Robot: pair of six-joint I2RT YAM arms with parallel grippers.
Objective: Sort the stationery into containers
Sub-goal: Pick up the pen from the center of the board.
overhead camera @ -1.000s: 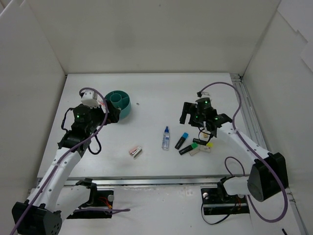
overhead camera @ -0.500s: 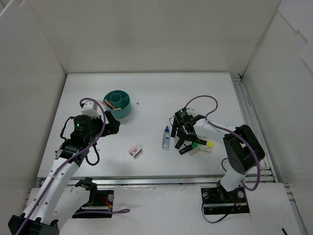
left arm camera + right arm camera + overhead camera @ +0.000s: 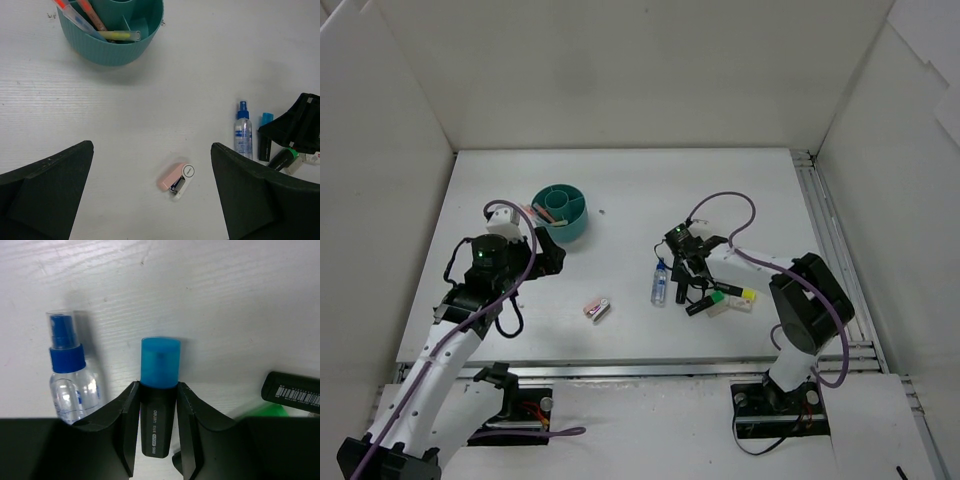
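Beside the highlighter (image 3: 160,364), a bottle (image 3: 70,390).

The left arm (image 3: 445,335) reaches forward from its base with the elbow bent. The left end effector (image 3: 151,150) tilts down over the worktop (image 3: 620,190), jaws spread wide and holding nothing. The right arm (image 3: 760,268) folds back toward the left. The right end effector (image 3: 157,386) sits low, fingers (image 3: 125,425) pressed against both sides of a blue highlighter (image 3: 160,360).
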